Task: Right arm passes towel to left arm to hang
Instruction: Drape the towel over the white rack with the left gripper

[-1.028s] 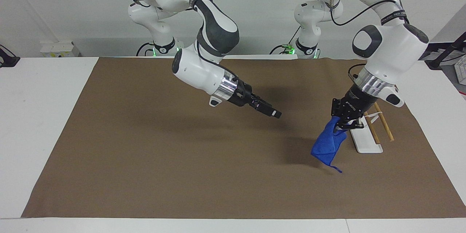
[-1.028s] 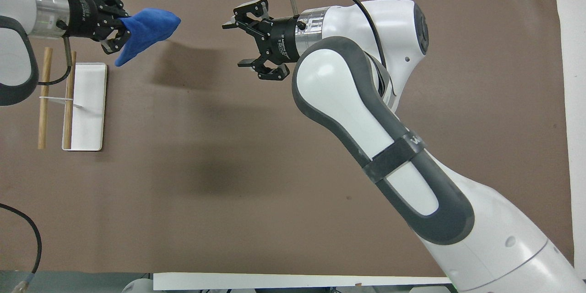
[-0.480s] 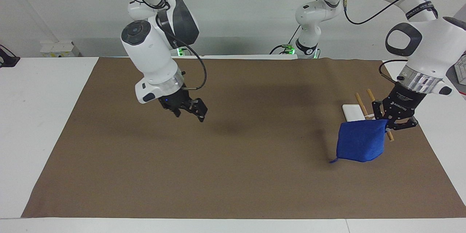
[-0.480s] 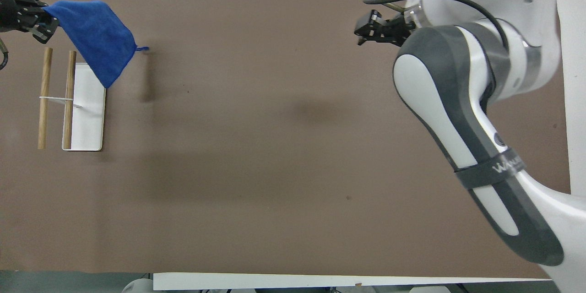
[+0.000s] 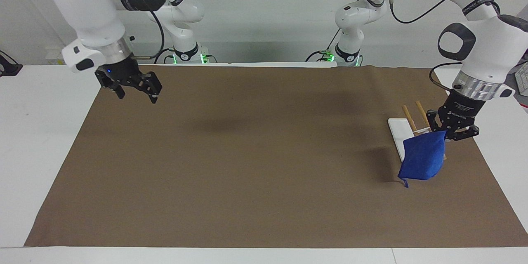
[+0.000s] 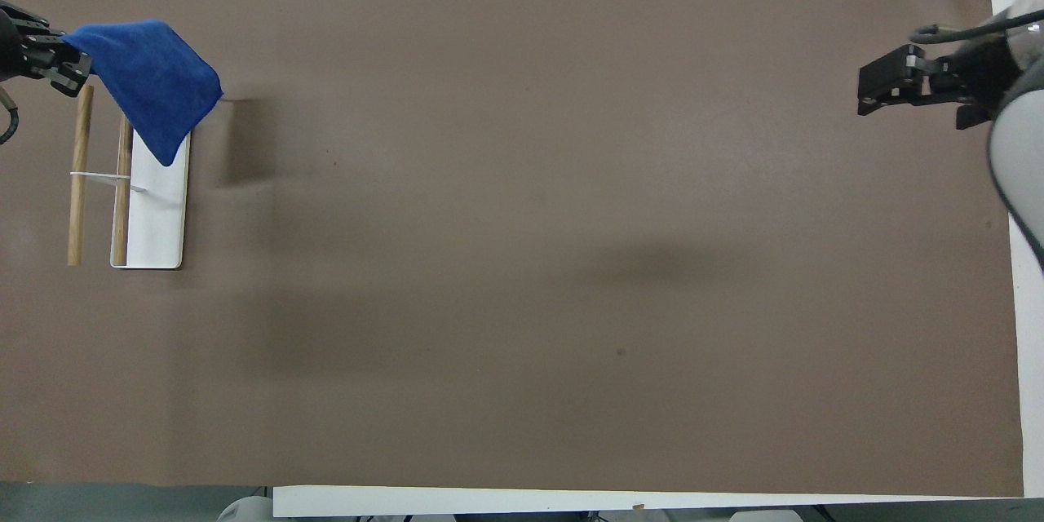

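**Towel up at the rack, right arm moving off to the side**

Quick count of what was on the table: two white arms, one blue towel, one little drying rack, one big brown mat covering most of the white table. The rack had two wooden rails and one flat white base, and it sat at the left arm's end of the table.

The left gripper was pinched tight on one corner of the towel, hanging over the rack. The cloth drooped down from the fingers and covered the end of the rack farther from the robots; I couldn't tell if it was actually touching the rails. A thin loop dangled off its lowest corner.

The right gripper had its fingers spread wide with nothing in them, up in the air over the mat's corner at the right arm's end, well apart from the towel. Small blue light on its wrist.

Writing: the left gripper's body had white lettering that looked like ROBOTIQ, and the arm's black straps carried white print too small to read
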Robot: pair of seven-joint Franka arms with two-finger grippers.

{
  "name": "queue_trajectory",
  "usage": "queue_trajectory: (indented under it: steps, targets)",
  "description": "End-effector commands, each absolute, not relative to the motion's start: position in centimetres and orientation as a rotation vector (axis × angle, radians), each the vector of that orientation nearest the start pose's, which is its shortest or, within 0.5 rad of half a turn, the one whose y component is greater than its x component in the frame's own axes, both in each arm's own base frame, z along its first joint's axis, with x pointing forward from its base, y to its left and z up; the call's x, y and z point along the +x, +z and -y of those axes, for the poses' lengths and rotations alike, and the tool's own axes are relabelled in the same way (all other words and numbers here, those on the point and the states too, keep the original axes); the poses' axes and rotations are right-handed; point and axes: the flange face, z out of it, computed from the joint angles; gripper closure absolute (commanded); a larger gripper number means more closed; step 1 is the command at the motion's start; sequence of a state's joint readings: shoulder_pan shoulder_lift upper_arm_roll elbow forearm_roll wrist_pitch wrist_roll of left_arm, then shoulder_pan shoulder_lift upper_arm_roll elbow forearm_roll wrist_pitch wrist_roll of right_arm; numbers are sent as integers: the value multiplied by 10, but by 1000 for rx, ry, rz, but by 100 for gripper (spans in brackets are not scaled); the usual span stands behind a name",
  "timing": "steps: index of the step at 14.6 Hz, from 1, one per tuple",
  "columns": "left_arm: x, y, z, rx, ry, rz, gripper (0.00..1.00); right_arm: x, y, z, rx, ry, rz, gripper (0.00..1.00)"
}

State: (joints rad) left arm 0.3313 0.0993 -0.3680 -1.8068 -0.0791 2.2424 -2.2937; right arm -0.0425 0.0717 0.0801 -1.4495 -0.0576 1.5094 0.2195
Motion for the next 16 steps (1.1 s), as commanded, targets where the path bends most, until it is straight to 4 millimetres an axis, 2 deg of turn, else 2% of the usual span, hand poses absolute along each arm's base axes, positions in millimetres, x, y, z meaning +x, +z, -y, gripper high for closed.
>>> queue_trajectory:
  steps: [1,2,4,6,9,11,13,16]
  targets:
    - [593,523,12,1152,136,-2546,100,545,660,5,-3228,41,-331,0]
    - [591,522,-1,1140,145,-2556,100,544,663,10,-3227,37,-309,0]
    - [586,519,-28,1121,165,-2572,100,546,662,19,-3242,42,-156,0]
    - [577,514,-60,1094,191,-2591,100,546,658,51,-3233,31,-65,0]
    - [572,513,-92,1059,219,-2599,100,537,654,46,-3234,33,-7,0]
    - [567,511,-106,1064,228,-2601,100,530,654,38,-3241,-29,18,0]
    - [565,512,-118,1065,239,-2596,100,533,652,37,-3239,-42,19,0]
    - [559,507,-125,1093,254,-2583,100,530,639,38,-3234,59,17,0]
